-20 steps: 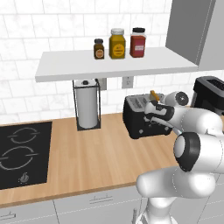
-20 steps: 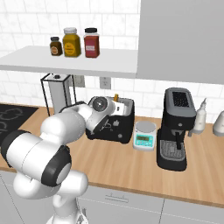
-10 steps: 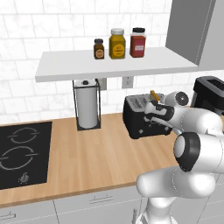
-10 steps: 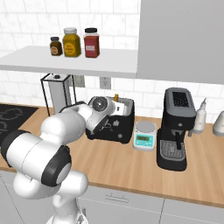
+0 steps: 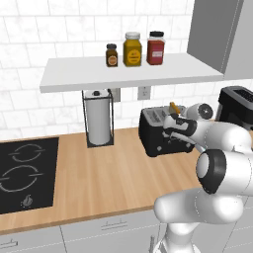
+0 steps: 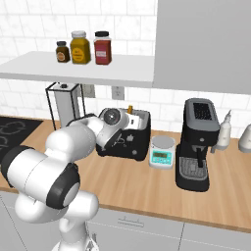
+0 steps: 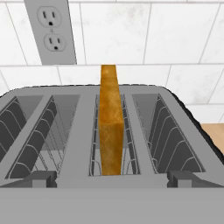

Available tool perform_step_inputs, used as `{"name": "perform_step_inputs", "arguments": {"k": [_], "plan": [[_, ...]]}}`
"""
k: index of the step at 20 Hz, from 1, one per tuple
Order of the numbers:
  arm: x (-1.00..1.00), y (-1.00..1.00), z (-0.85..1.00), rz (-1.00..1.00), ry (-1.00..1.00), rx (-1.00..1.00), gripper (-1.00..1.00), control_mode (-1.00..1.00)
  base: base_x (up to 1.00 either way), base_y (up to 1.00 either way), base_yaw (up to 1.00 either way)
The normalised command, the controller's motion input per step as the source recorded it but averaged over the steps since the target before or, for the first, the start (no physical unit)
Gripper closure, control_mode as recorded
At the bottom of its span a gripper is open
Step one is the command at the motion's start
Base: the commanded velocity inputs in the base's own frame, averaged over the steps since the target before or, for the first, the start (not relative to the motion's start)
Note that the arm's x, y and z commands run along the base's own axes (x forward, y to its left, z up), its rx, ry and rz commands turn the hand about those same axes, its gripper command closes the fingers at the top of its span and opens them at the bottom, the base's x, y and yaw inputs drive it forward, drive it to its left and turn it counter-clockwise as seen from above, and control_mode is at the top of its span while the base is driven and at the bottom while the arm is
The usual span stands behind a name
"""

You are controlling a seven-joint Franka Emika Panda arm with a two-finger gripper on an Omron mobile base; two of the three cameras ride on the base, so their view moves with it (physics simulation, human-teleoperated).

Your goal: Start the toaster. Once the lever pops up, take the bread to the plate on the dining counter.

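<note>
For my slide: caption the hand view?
Bread stands upright in the toaster's slot, below a wall outlet.

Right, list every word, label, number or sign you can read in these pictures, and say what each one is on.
None can be read.
Jars on the shelf: labels too blurred to read.
Kitchen scale: display too small to read.
Cooktop: a small mark near the front edge, too small to read.
Toaster, bread and wall outlet: no lettering visible.
</note>
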Motion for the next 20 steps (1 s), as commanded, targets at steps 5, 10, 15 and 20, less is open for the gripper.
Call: {"name": "perform_step_inputs", "arguments": {"k": [5, 10, 15, 20], "plan": [[0.02, 0.00, 0.00, 0.00, 0.00, 0.00, -1.00, -1.00, 0.00, 0.00, 0.00], [0.12, 0.00, 0.00, 0.03, 0.01, 0.00, -1.00, -1.00, 0.00, 0.00, 0.00], [0.20, 0.00, 0.00, 0.02, 0.02, 0.00, -1.00, -1.00, 0.00, 0.00, 0.00], [0.09, -0.06, 0.00, 0.03, 0.00, 0.00, -1.00, -1.00, 0.00, 0.00, 0.00]]}}
